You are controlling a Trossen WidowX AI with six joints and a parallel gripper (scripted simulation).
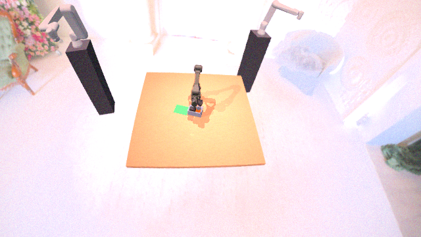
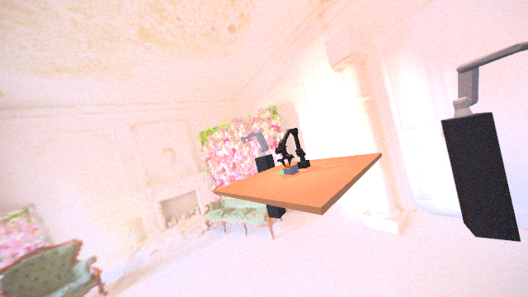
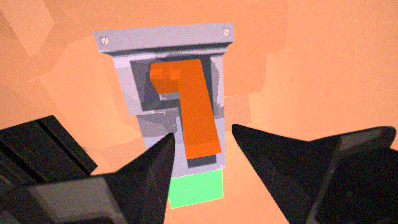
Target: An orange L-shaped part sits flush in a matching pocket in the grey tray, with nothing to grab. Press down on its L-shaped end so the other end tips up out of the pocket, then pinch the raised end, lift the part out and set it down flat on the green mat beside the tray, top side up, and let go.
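Observation:
The orange L-shaped part (image 3: 197, 107) (image 1: 198, 110) (image 2: 287, 166) is tilted in the grey tray (image 3: 165, 36) (image 1: 195, 114) (image 2: 292, 170). In the wrist view its L-shaped end sits down in the pocket, and its straight end is raised, with dark pocket showing beyond the tip. My gripper (image 3: 203, 132) (image 2: 285, 163) is open, with one finger on each side of the raised end and a gap on both sides. It holds nothing. The green mat (image 1: 181, 109) (image 3: 197, 190) lies flat beside the tray, past the raised end.
The tray stands on the wooden table (image 1: 194, 145) (image 2: 289, 194), in front of my arm's base. Two grey arms on black pedestals (image 1: 89, 79) (image 1: 254, 59) stand beyond the table edges. Screws show in the tray's raised wall.

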